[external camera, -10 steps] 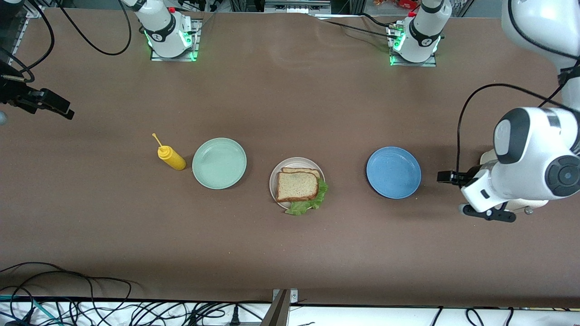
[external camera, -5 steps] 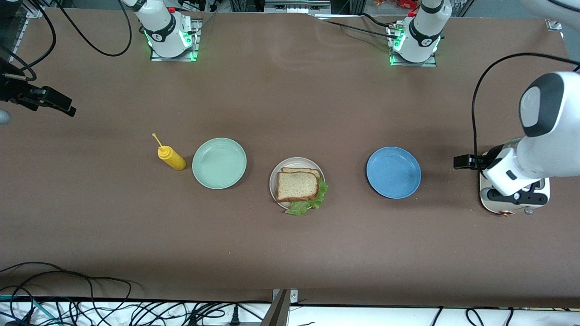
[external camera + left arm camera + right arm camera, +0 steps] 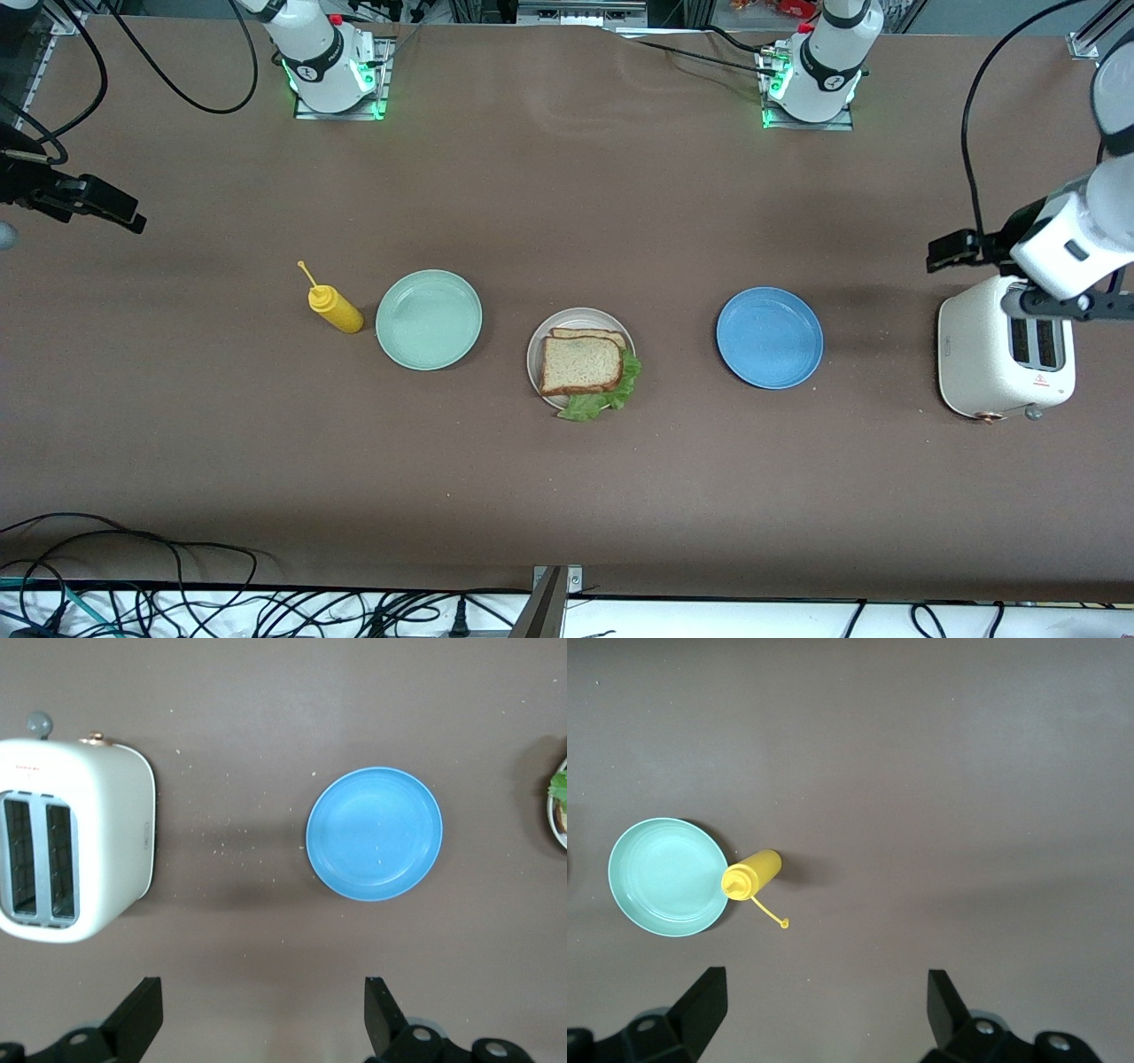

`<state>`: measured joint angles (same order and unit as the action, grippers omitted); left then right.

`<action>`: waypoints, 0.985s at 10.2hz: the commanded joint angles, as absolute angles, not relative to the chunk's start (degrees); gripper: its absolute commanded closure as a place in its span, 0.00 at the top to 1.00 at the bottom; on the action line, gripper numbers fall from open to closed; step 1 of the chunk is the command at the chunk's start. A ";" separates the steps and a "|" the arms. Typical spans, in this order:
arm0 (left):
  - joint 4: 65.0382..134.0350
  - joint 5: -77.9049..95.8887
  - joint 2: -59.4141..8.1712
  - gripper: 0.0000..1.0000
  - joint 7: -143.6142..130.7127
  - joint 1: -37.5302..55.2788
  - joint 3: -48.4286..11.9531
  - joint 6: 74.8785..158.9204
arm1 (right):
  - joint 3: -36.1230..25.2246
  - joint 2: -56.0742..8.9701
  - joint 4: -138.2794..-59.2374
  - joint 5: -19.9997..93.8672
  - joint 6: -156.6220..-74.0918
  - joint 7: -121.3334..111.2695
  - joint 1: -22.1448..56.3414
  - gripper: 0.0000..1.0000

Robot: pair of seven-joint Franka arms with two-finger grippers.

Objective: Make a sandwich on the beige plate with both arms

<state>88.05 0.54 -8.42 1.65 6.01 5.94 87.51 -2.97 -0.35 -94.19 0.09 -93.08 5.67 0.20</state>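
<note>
The sandwich [image 3: 580,363] lies on the beige plate [image 3: 535,353] at the middle of the table: a brown bread slice on top, a second slice edge under it, green lettuce [image 3: 611,396] sticking out over the rim. A sliver of it shows at the edge of the left wrist view [image 3: 558,787]. My left gripper [image 3: 263,1014] is open and empty, high up by the toaster [image 3: 983,354]. My right gripper [image 3: 824,1010] is open and empty, high over bare table at the right arm's end.
A blue plate [image 3: 769,338] sits between the sandwich and the white toaster. A mint-green plate [image 3: 429,319] and a yellow mustard bottle [image 3: 335,307] lie toward the right arm's end. Cables run along the table's front edge.
My left arm has lifted and drawn back toward its end of the table, uncovering the toaster. The right arm has barely moved. The sandwich has not moved.
</note>
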 commanded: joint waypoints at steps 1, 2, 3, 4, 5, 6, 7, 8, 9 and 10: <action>93.16 -4.98 -2.21 1.00 1.23 5.98 5.36 87.02 | -2.81 -1.05 -92.37 0.53 -92.19 5.01 0.17 1.00; 93.08 -5.18 -0.98 1.00 1.32 5.98 5.36 85.71 | -2.81 -1.05 -92.37 0.53 -92.11 5.10 0.18 1.00; 92.99 -5.19 -0.36 1.00 1.14 6.06 5.36 83.87 | -2.81 -1.14 -92.37 0.53 -92.20 5.01 0.18 1.00; 92.73 -4.49 0.08 1.00 1.06 6.06 5.27 82.54 | -2.90 -1.14 -92.37 0.53 -92.11 5.01 0.18 1.00; 92.20 -4.22 0.44 1.00 1.05 5.98 5.01 81.57 | -2.81 -1.06 -92.37 0.53 -92.11 5.10 0.18 1.00; 91.76 -3.78 0.87 1.00 1.05 5.98 4.75 81.39 | -2.81 -1.05 -92.37 0.53 -92.11 5.10 0.18 1.00; 91.50 -1.26 1.23 1.00 1.05 5.89 4.83 81.47 | -2.81 -1.05 -92.37 0.53 -92.11 5.10 0.18 1.00; 91.41 -0.19 1.23 1.00 0.97 5.45 4.75 81.56 | -2.81 -1.05 -92.37 0.53 -92.02 5.10 0.18 1.00; 91.41 -0.09 1.23 1.00 1.05 5.45 4.75 82.00 | -2.81 -1.05 -92.37 0.53 -91.85 5.10 0.18 1.00; 91.41 -0.09 1.06 1.00 1.05 5.28 4.49 82.70 | -2.81 -1.05 -92.37 0.53 -91.85 5.10 0.18 1.00</action>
<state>91.19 -1.33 0.44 1.41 6.03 5.10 82.21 -2.91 -0.46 -93.94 0.09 -93.06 5.67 0.26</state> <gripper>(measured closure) 0.000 0.000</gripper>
